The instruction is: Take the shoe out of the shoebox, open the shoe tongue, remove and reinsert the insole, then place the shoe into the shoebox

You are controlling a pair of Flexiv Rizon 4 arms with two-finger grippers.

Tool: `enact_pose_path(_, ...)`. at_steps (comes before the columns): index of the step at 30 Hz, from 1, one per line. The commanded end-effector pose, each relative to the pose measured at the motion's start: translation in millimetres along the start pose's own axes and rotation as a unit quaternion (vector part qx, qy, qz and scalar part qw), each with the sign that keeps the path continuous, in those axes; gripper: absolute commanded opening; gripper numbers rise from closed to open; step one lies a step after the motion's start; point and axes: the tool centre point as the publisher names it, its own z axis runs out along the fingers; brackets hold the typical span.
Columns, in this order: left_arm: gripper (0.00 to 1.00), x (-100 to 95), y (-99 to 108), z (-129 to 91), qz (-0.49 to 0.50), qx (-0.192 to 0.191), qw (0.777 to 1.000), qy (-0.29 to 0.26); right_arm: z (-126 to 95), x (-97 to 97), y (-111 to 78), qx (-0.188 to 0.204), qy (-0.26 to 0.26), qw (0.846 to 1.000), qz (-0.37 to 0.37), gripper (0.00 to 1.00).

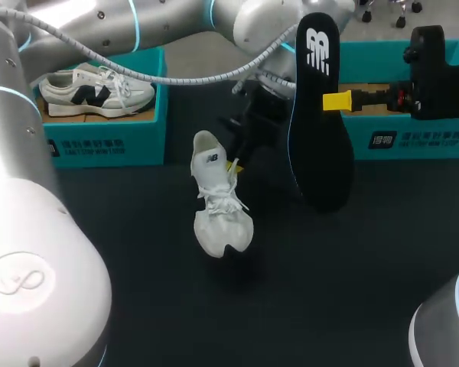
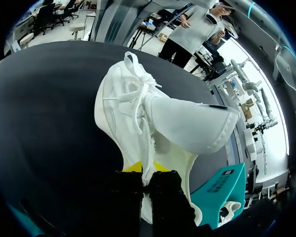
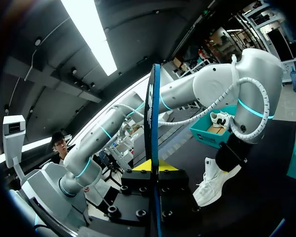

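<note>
So your right gripper [image 1: 336, 100] pinches the black blue-edged foam insole [image 1: 319, 157] upright, at 2 o'clock of the white mesh sneaker [image 1: 218, 206]. Your left gripper [image 2: 147, 168] clamps the side of its collar, probably steadying it for reinsertion.

Shoe [image 1: 220, 200] at mid-tabletop [image 1: 306, 290], side of the collar clamped in left pincer [image 1: 235, 166], toe toward the front edge. Insole [image 1: 319, 122] stands on end just right of it, gripped by right pincer [image 1: 338, 100]. Rear left: shoebox [image 1: 107, 141] containing a second shoe [image 1: 96, 92]. Rear right: another shoebox [image 1: 413, 138], behind the insole.
</note>
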Motion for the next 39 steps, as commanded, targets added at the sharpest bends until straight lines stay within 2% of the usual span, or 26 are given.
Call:
enact_pose_path(1, 0.0, -11.5, -1, -1, 0.007, -0.012, 0.999, 0.034, 2, -1.7, 1.0, 0.001, 0.0, 1.0, 0.0, 0.0)
enact_pose_path(13, 0.0, -32.6, 3, 4, 0.009, -0.044, 0.998, 0.049, 2, -1.7, 1.0, 0.001, 0.0, 1.0, 0.0, 0.0)
enact_pose_path(33, 0.0, -56.1, 12, 18, 0.009, -0.043, 0.997, 0.064, 2, -1.7, 1.0, 0.001, 0.0, 1.0, 0.0, 0.0)
enact_pose_path(39, 0.0, -61.8, 9, 23, 0.014, -0.04, 0.997, 0.069, 2, -1.7, 1.0, 0.001, 0.0, 1.0, 0.0, 0.0)
